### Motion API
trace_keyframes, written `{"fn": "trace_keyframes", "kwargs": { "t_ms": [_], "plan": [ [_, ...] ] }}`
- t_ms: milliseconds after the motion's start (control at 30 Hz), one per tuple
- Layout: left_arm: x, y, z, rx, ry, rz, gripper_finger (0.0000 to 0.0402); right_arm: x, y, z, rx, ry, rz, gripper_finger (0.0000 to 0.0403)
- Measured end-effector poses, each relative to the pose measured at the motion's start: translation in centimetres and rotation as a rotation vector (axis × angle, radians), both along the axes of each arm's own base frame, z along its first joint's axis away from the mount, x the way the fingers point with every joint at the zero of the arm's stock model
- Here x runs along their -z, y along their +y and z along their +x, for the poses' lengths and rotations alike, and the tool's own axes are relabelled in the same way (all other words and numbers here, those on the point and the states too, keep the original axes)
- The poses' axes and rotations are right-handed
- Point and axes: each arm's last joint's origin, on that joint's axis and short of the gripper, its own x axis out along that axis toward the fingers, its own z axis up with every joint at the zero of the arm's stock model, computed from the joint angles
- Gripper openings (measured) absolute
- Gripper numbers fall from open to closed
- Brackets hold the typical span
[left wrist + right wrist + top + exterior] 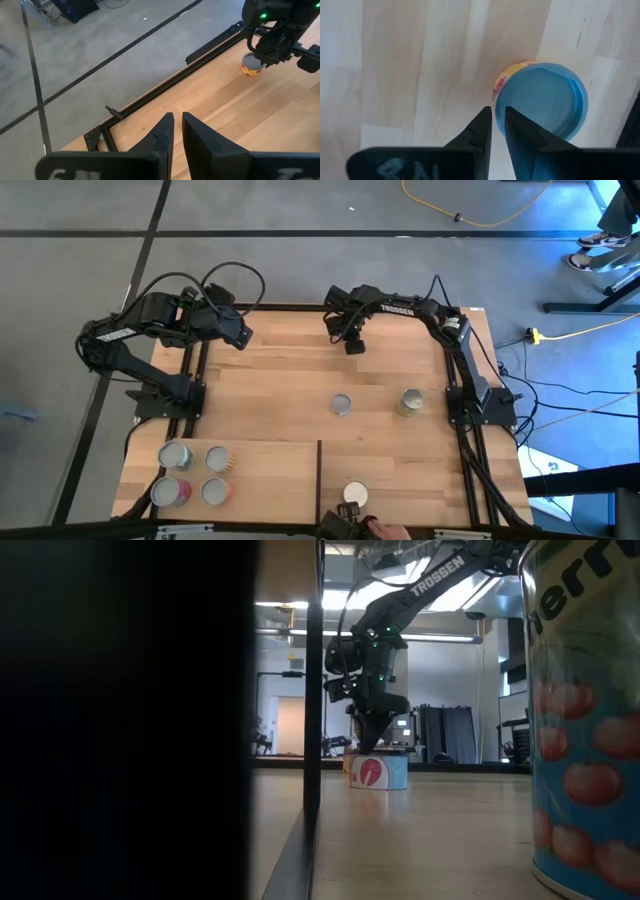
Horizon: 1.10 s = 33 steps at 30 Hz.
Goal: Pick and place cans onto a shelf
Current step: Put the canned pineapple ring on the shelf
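My right gripper (498, 116) is slightly open and points down over a small can with a yellow-red label (540, 100) at the table's far middle. Its tips stand at the can's rim. The can also shows in the low view (377, 771) and the left wrist view (251, 66); in the high view the gripper (353, 345) hides it. My left gripper (177, 125) is shut and empty, above the table's far left corner (240, 335). Several cans (175, 455) stand on the raised shelf (270, 480) at the near left. My right gripper's slightly open fingertips (482, 120) come from above at the near rim of the can's top (502, 107). I cannot tell whether they touch it. The can stands upright on the table.
Two silver-topped cans (341, 405) (410, 402) stand on the table's middle right. A white-topped can (354, 496) stands at the near edge and fills the low view's right (585, 720). The shelf's black frame post (313, 710) stands left of it.
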Motion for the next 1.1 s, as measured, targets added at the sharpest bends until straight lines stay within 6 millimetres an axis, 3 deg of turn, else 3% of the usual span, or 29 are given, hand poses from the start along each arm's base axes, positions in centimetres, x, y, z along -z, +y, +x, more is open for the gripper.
{"fn": "trace_keyframes", "kwargs": {
  "t_ms": [267, 700, 1100],
  "plan": [
    [0.0, 0.0, 0.0, 0.000, 0.000, 0.000, 0.0032, -0.1, 0.3, -0.1, -0.031, 0.013, 0.024, 0.0056],
    [0.0, 0.0, 0.0, 0.000, 0.000, 0.000, 0.0032, -2.1, 1.3, 0.2, -0.075, 0.061, 0.051, 0.0056],
    [0.0, 0.0, 0.0, 0.000, 0.000, 0.000, 0.0032, -1.3, -0.9, -0.9, -0.098, 0.035, 0.025, 0.0056]
  ]
}}
